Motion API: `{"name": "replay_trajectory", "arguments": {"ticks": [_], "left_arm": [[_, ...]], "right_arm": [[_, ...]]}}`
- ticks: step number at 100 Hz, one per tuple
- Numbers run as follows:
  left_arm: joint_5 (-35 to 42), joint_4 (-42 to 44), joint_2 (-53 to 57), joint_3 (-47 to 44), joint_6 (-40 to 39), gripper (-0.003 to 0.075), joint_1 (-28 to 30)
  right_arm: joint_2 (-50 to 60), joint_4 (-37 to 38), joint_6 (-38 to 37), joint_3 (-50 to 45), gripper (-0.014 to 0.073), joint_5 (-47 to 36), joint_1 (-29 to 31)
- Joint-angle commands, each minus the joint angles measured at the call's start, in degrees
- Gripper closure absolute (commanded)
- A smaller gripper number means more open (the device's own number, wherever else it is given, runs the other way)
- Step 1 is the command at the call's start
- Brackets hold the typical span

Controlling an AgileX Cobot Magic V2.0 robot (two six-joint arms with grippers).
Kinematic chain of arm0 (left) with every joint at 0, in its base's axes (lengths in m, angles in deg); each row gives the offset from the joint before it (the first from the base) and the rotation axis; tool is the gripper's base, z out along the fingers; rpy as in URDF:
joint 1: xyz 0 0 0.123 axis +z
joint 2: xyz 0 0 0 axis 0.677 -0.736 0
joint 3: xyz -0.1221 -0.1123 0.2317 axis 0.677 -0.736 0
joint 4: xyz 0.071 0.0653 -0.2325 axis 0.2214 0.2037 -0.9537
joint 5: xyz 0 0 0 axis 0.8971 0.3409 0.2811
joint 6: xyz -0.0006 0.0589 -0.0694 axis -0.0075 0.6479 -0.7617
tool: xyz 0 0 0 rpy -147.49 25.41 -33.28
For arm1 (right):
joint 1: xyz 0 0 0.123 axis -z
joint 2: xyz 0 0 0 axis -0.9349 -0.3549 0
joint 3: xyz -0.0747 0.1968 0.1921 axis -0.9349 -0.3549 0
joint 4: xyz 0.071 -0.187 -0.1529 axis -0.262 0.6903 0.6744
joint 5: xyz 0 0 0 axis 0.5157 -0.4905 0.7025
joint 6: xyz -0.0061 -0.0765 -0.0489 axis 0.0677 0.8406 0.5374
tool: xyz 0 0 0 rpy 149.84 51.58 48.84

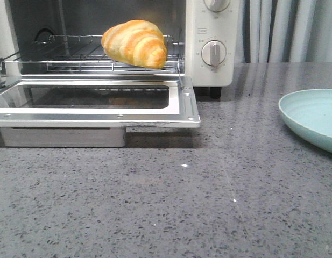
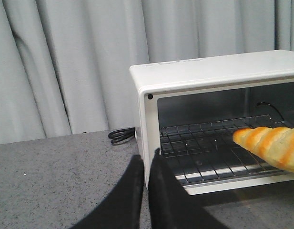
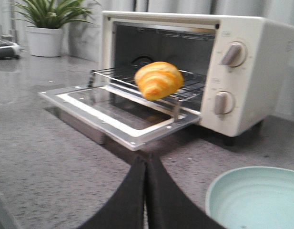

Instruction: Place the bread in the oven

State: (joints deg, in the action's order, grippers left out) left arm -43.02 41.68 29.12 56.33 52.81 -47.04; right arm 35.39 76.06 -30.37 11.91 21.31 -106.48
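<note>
Grey speckled desk (image 1: 171,204) fills the foreground of the front view; no arm appears there. Both wrist views show what the front view omits: the left pincer (image 2: 146,183) and the right pincer (image 3: 146,191), each with its black fingers pressed together and gripping nothing.

Bread (image 1: 135,43) lies on the wire rack (image 1: 74,54) of the oven (image 1: 209,70), toward the rack's right front. Its glossy golden-orange crust carries paler cream stripes, and the ends taper. The oven door (image 1: 96,102) is folded down flat, glass window upward.

Only the left wrist view shows a coiled black cable (image 2: 122,136) beside the oven. Only the right wrist view shows a potted plant (image 3: 44,28). A pale green plate (image 1: 313,118) sits on the desk right of the oven.
</note>
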Motion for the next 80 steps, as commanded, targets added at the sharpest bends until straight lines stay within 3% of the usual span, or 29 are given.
{"name": "replay_trajectory", "arguments": {"ticks": [1,43,80], "left_arm": [[3.85,-0.85,-0.46,1.55,-0.07,0.0740,0.09],[3.85,-0.85,-0.46,1.55,-0.07,0.0740,0.09],[3.85,-0.85,-0.46,1.55,-0.07,0.0740,0.09]], "right_arm": [[1.08,1.04,0.69,-0.46,0.0648,-4.90,4.27],[1.08,-4.00,0.69,-0.46,0.0648,-2.28,30.34],[1.08,-5.63,0.69,-0.46,0.0648,-2.04,40.06]]}}
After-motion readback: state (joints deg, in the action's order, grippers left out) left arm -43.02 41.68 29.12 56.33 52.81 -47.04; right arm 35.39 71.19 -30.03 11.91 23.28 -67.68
